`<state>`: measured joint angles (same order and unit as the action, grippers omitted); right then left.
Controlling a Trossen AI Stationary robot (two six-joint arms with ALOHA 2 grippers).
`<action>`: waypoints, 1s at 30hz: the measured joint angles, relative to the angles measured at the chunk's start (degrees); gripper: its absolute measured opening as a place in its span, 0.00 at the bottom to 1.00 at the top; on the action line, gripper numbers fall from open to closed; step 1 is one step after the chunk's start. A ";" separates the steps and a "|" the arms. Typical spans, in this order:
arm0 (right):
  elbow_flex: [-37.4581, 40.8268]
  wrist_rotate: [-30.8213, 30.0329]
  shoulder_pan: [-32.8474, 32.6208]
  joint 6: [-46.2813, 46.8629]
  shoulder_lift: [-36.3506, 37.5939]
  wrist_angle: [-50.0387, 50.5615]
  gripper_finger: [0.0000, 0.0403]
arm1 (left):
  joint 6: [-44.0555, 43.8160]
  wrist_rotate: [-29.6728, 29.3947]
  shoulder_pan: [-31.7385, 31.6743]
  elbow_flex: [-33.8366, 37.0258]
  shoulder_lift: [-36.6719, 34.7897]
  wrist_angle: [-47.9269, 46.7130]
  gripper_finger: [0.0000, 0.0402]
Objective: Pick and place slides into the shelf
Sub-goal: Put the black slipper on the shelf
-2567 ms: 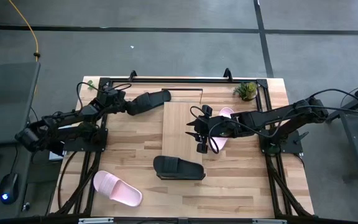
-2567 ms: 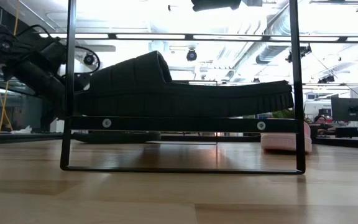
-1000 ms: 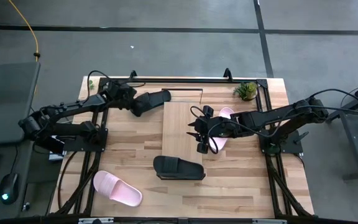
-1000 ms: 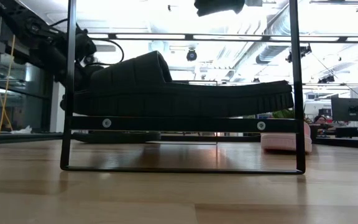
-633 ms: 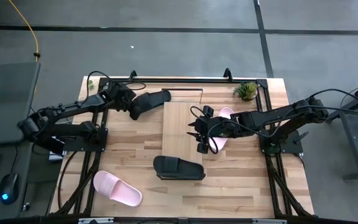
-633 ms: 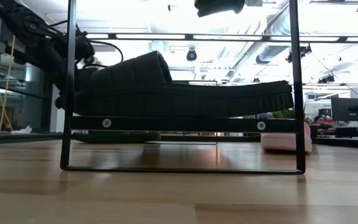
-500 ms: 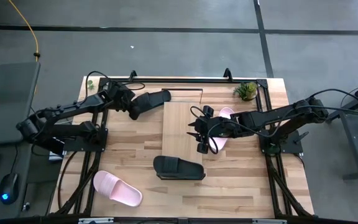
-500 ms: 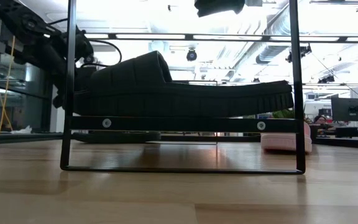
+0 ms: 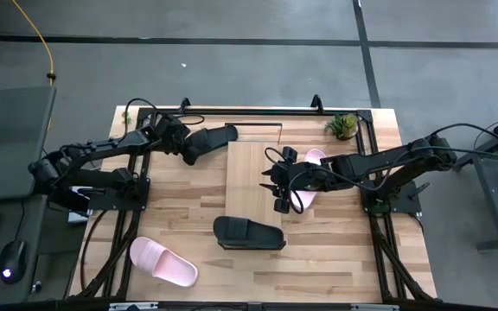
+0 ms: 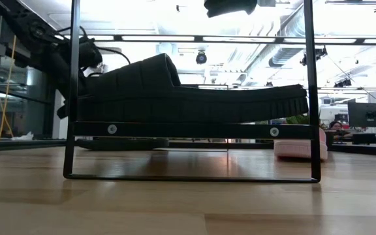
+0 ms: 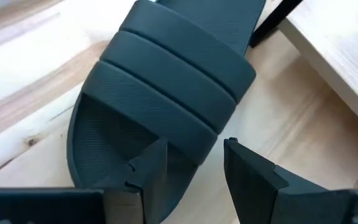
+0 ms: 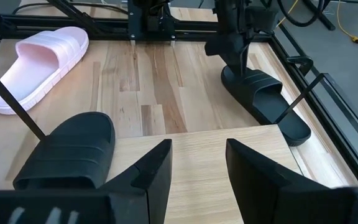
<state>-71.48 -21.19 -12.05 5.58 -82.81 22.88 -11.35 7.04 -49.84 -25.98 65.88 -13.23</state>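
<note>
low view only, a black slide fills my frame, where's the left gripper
Observer: Left gripper is at the far black slide, on the table left of the shelf.
Operator: closed on it?
Observer: No. The left wrist view shows the jaws apart, astride that slide's side edge.
Operator: and the right one
Observer: Right gripper hovers open over the shelf board, holding nothing.

potted plant (image 9: 343,126): far right corner of bench (image 9: 180,199) | yellow cable (image 9: 43,43): floor | computer mouse (image 9: 7,275): side desk
</note>
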 joint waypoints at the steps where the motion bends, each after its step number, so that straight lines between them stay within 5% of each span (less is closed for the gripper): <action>1: 0.00 0.00 0.01 0.00 0.00 -0.01 0.35 | -0.18 0.05 -0.02 0.00 0.63 0.15 0.36; 24: 0.00 -0.02 0.00 0.00 0.00 -0.03 0.35 | -3.86 2.80 0.06 0.01 4.74 8.77 0.36; 30: 0.00 -0.02 0.00 0.00 0.00 -0.64 0.35 | -5.44 3.03 0.48 0.42 10.72 16.53 0.36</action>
<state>-71.48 -21.21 -12.05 5.58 -82.81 22.24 -16.79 10.07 -49.36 -25.56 76.60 3.30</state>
